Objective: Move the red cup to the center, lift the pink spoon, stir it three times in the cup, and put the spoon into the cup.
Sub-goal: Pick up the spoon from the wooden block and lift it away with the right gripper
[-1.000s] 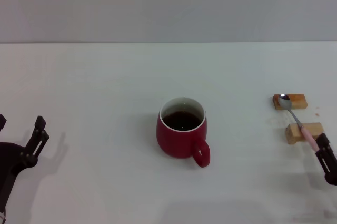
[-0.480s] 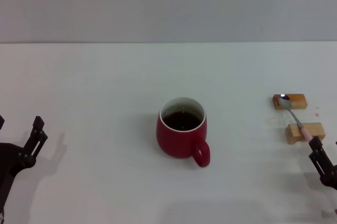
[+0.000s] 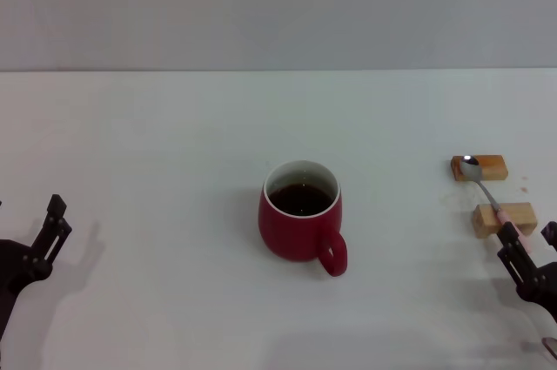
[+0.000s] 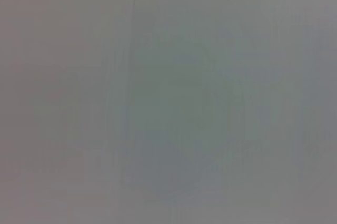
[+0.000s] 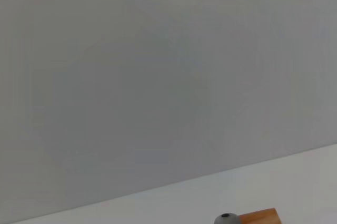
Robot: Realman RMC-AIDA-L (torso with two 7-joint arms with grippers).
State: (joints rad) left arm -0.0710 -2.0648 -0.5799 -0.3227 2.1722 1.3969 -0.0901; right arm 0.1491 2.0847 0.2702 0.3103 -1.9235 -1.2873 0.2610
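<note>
The end of the pink spoon's [image 3: 484, 187] handle shows between the right gripper's fingers, and the picture's edge cuts the gripper's body. The left gripper [image 3: 39, 235] (low at the far left) is also cut off. The left wrist view shows only grey blur.

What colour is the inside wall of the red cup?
White, above dark liquid; the red cup shows it best in the head view.
</note>
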